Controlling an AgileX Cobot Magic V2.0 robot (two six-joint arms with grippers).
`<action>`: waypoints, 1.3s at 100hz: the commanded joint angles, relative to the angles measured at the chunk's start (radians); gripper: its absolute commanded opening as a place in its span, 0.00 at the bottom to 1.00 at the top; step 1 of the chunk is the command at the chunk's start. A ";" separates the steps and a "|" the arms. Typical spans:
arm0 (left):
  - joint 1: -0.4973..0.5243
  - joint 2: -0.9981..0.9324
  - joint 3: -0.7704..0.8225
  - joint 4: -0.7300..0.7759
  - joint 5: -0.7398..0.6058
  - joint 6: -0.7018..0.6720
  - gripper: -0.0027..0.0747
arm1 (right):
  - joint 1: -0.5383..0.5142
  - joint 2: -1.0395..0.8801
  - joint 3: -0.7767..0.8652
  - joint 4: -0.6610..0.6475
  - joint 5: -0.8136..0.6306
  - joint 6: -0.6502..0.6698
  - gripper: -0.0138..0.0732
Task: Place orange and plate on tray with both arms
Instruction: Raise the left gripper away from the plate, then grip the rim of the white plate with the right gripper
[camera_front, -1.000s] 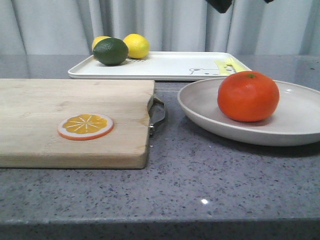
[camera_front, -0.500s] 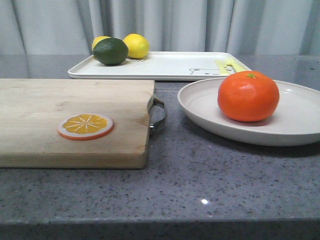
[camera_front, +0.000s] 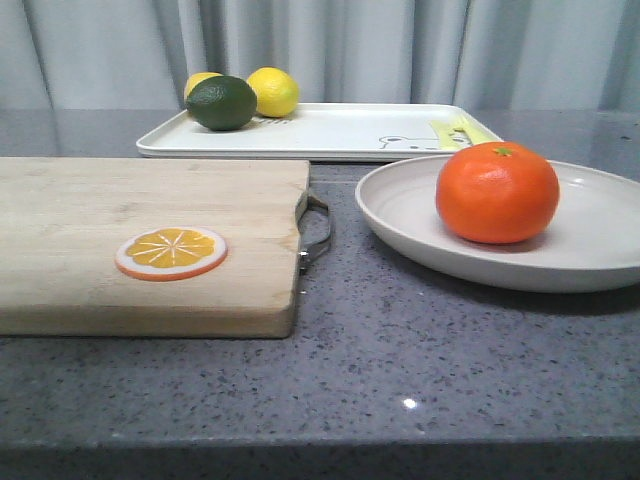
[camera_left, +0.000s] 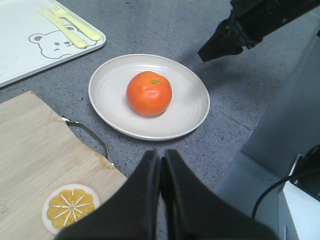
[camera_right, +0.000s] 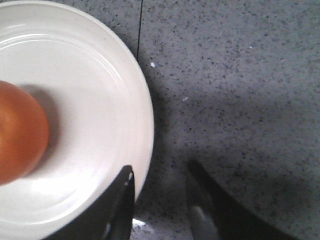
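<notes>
Nothing on the counter has shifted in the last second; only the dark piece of arm that hung at the top right of the front view a second ago is gone from that view. The orange (camera_front: 497, 193) sits on the plate (camera_front: 400, 225), a little left of the plate's middle as the front view shows it, with its green stem mark facing up. The plate rests on the grey speckled counter (camera_front: 400, 380), just in front of the tray (camera_front: 330, 133) and just beside the metal handle (camera_front: 316, 232) of the wooden cutting board (camera_front: 100, 210). On the tray's left far corner lie a lime (camera_front: 221, 102) and two lemons (camera_front: 273, 91); its right end shows the bear drawing (camera_left: 50, 44) and a pale yellow fork and knife (camera_left: 70, 22). An orange slice (camera_front: 171, 252) lies flat on the cutting board.

In the left wrist view the left gripper (camera_left: 161, 165) hangs above the counter at the near edge of the plate, its two fingers pressed together with nothing between them. The right gripper (camera_right: 160, 185) hovers low over the plate's rim with its fingers spread: one finger lies over the rim, the other over bare counter, and they hold nothing.
</notes>
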 joint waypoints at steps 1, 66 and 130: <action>-0.006 -0.018 -0.008 -0.015 -0.070 -0.007 0.01 | 0.002 0.033 -0.072 0.041 -0.005 -0.006 0.48; -0.006 -0.018 -0.006 -0.017 -0.065 -0.007 0.01 | 0.000 0.249 -0.150 0.050 0.010 0.009 0.48; -0.006 -0.018 -0.006 -0.017 -0.064 -0.007 0.01 | 0.000 0.250 -0.181 0.054 0.012 0.057 0.08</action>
